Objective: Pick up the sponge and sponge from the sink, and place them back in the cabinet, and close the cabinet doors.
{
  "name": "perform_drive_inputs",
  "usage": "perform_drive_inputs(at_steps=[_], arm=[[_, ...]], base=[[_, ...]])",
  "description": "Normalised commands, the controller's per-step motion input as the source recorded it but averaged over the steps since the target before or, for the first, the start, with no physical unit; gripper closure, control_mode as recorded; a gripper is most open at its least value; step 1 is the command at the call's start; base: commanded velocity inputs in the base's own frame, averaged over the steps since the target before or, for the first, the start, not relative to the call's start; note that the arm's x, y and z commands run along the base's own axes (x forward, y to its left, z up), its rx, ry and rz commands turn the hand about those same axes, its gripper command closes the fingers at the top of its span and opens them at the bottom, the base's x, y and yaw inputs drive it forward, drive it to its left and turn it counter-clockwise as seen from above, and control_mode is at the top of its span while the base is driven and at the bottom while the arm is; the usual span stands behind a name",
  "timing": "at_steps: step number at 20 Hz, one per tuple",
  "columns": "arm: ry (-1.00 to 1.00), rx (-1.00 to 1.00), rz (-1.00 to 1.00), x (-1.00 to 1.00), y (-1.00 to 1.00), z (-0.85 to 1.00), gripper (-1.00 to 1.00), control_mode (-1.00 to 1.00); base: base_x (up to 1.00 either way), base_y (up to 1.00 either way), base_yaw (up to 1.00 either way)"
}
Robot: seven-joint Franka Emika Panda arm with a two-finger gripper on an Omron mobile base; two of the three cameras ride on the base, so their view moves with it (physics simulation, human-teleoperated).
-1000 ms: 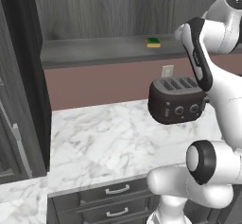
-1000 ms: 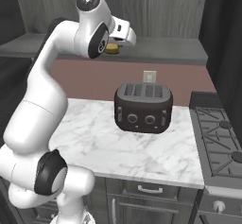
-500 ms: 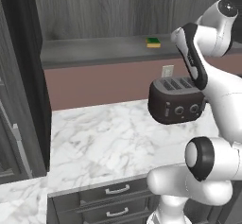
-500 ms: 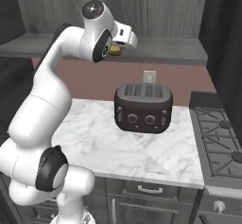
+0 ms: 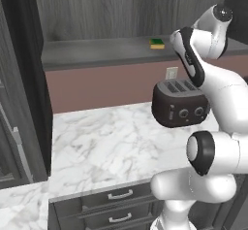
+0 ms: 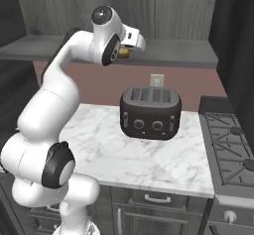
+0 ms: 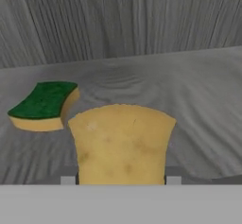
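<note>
A tan sponge (image 7: 122, 145) is sitting low in the middle, its near end clamped between the gripper (image 7: 120, 180) fingers, hanging over the grey shelf (image 7: 198, 100). A green sponge (image 7: 43, 105) is lying flat on the shelf, just beside it to the left, near the wood-grain back wall (image 7: 123, 17)
</note>
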Motion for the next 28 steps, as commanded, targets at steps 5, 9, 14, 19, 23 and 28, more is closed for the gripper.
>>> perform_drive_inputs(at_steps=[5, 9, 14, 19, 23, 28], arm=[[0.00, 0.00, 0.00, 0.41, 0.00, 0.00, 1.00, -1.00], [0.00, 0.00, 0.00, 0.35, 0.00, -0.05, 1.00, -1.00], [0.00, 0.00, 0.00, 0.35, 0.00, -0.16, 1.00, -1.00], [0.00, 0.00, 0.00, 0.30, 0.00, -0.18, 1.00, -1.00], [0.00, 0.00, 0.00, 0.33, 0.00, -0.11, 1.00, -1.00], [0.00, 0.00, 0.00, 0.30, 0.00, -0.06, 1.00, -1.00]], base=[[0.00, 0.00, 0.00], [0.00, 0.00, 0.00], [0.00, 0.00, 0.00], [0.00, 0.00, 0.00], [0.00, 0.00, 0.00], [0.00, 0.00, 0.00]])
